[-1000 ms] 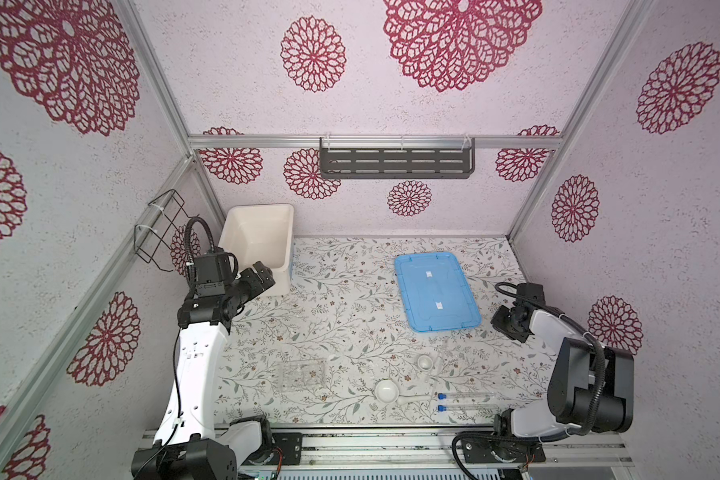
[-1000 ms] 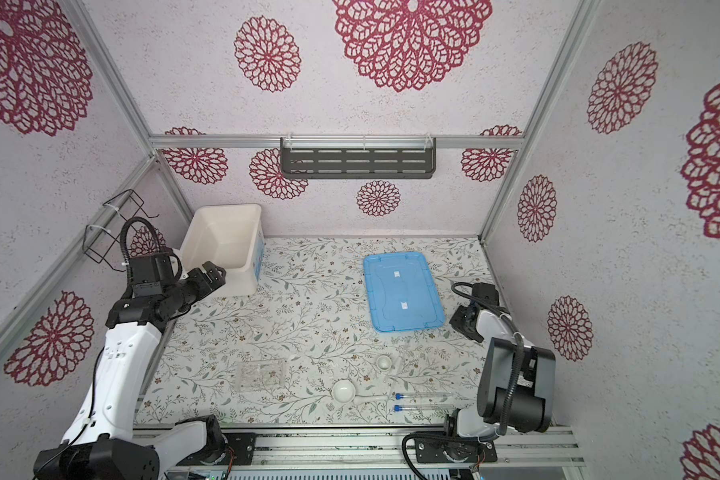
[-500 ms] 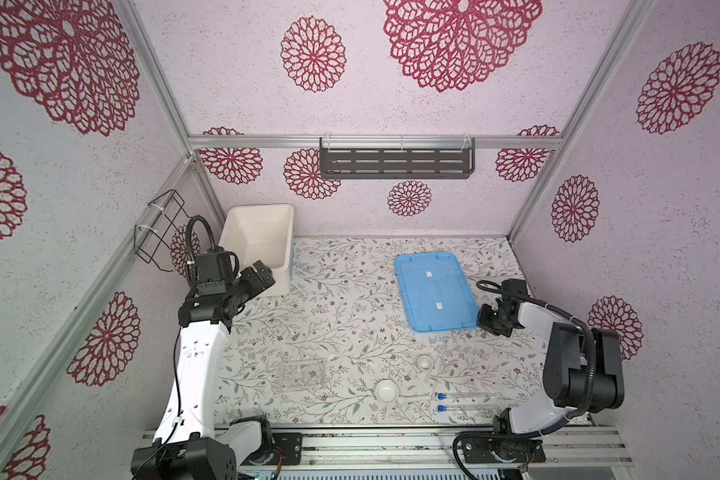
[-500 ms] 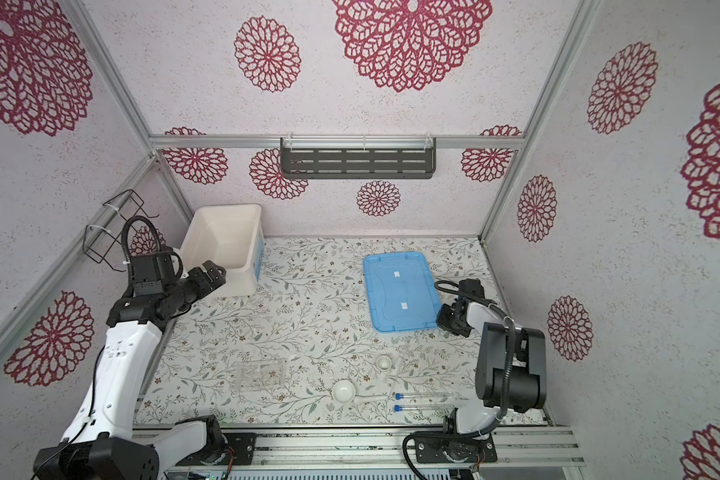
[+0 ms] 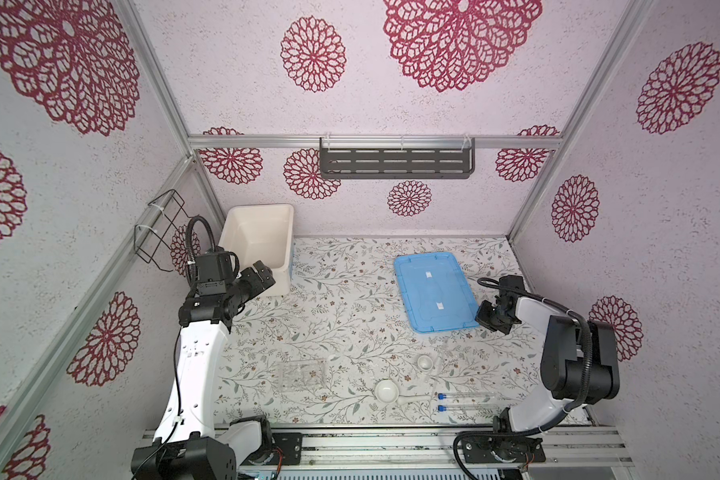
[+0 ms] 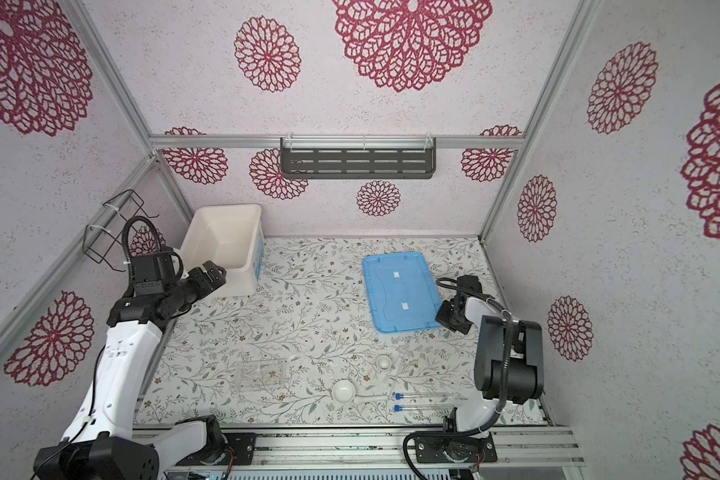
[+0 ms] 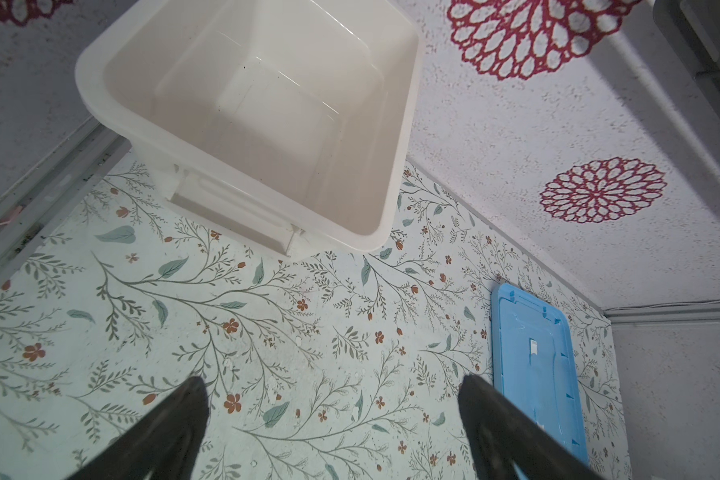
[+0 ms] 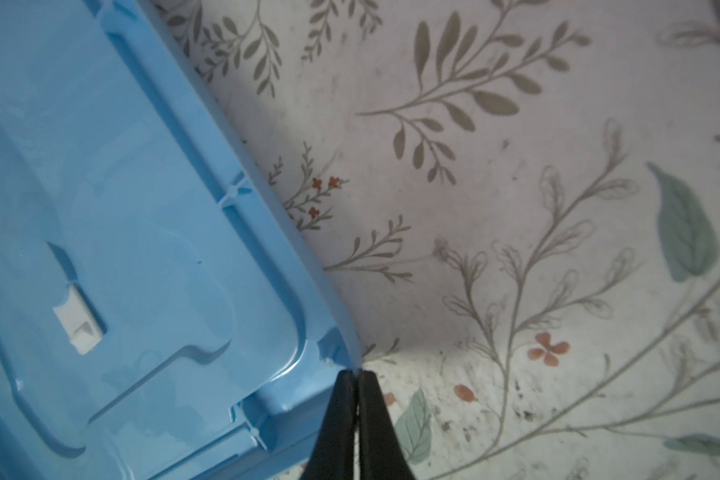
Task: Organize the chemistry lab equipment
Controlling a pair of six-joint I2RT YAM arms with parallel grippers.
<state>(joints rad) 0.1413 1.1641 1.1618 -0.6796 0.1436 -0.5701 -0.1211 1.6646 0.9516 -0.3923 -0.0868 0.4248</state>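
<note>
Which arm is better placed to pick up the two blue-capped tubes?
Right, probably. The blue-capped tubes lie at the front on its side, near its base. The right gripper is shut by the blue lid's corner and must open first. The left gripper, open, sits back by the white tub.

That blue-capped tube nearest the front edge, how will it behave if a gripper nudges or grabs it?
Likely to roll: the front tube lies on its side, round-bodied, on the flat table. Probably light, being so thin. Its smooth clear wall looks slick, so a pinch might slip; glass or plastic, I cannot tell.
</note>
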